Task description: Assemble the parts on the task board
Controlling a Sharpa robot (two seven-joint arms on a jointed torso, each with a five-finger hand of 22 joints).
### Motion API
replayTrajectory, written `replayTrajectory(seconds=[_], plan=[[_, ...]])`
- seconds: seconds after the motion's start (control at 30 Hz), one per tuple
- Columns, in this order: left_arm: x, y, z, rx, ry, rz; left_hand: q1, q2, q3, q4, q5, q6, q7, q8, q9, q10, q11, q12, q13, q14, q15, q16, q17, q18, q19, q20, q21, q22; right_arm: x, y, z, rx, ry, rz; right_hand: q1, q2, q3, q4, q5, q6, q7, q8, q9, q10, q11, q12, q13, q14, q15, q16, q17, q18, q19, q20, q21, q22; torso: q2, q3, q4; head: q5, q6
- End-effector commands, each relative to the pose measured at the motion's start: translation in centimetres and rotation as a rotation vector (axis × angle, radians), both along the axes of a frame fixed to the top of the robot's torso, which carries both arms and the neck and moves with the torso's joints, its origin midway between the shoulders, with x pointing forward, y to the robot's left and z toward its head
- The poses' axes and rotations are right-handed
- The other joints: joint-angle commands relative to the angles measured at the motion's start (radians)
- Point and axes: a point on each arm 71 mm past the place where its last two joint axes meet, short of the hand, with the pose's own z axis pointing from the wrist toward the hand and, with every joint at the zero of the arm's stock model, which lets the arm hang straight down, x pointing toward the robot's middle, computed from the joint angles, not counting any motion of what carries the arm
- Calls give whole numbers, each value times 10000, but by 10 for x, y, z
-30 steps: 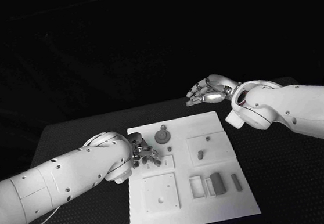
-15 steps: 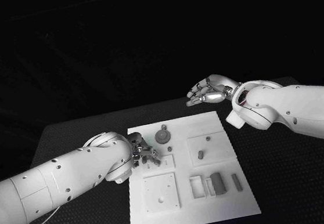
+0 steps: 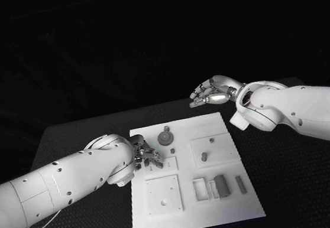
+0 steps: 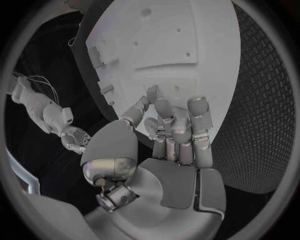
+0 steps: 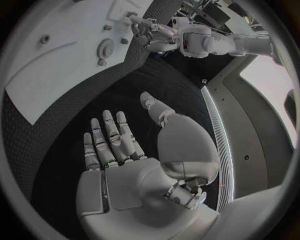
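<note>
The white task board [image 3: 194, 205] lies in the middle of the black table [image 3: 66, 143], its long sides running away from the robot. The left hand [image 3: 146, 156] hangs over the board's left edge, about halfway along it, fingers [image 4: 199, 116] curled downward above the plate beside a small square block [image 3: 168, 164]; whether anything is held between them cannot be told. In the left wrist view the fingertips are above the white surface, and nothing is plainly visible in the grasp.

The right hand [image 3: 212, 95] hangs above the table past the board's far right corner, well apart from every part. Its fingers [image 5: 109, 135] are spread and gently bent, the palm bare, holding nothing; the right wrist view shows the black mat beneath them.

On the board, a round toothed gear [image 3: 165, 137] sits near the far end, just beyond the left hand. A raised square block [image 3: 210, 150] to the right of centre carries a short grey peg [image 3: 203, 157]. A larger flat square plate [image 3: 163, 196] lies nearer the robot on the left. Beside it to the right stand a white open frame [image 3: 201, 190], a dark grey upright block [image 3: 221, 186] and a slim grey pin [image 3: 240, 184], side by side but apart.
</note>
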Motion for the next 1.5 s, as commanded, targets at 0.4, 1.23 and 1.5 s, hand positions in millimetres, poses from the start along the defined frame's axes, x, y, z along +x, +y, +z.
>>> replayTrajectory(seconds=[0.4, 1.23, 1.5], plan=[[-1, -2, -1, 120, -376, -167, 848, 904, 14, 15, -17, -73, 61, 18, 27, -29, -26, 39, -28, 42, -75, 15, -18, 151, 18, -42, -42, 173, -1, 1, 0, -21, 21, 147, -65, 2, -6, 74, 23, -53, 534, 52, -16, 4, 13, -40, 2, -61, 11, -59, -16, -148, -35, -1, -22, 12, -2, 3, 0, -3, 6], [-3, -5, -3, 33, -410, -198, 850, 899, 7, 4, -16, -81, 62, 10, 38, -27, -26, 42, -33, 45, -74, 14, -20, 158, 23, -51, -46, 171, 0, 1, 0, -23, 12, 129, -66, 8, -7, 84, 23, -53, 535, 57, -23, 4, 14, -42, 2, -62, 11, -56, -16, -147, -31, -3, -19, 20, -1, 1, -2, -6, 12], [-3, -4, -2, -69, -533, -136, 851, 901, 5, 4, -16, -81, 61, 9, 43, -25, -26, 43, -35, 47, -75, 14, -21, 160, 26, -54, -47, 170, 0, 0, -1, -27, 15, 115, -67, 7, -8, 87, 22, -54, 535, 59, -26, 5, 14, -43, 3, -63, 11, -55, -16, -147, -29, -4, -16, 35, -1, -5, -3, -16, 28]])
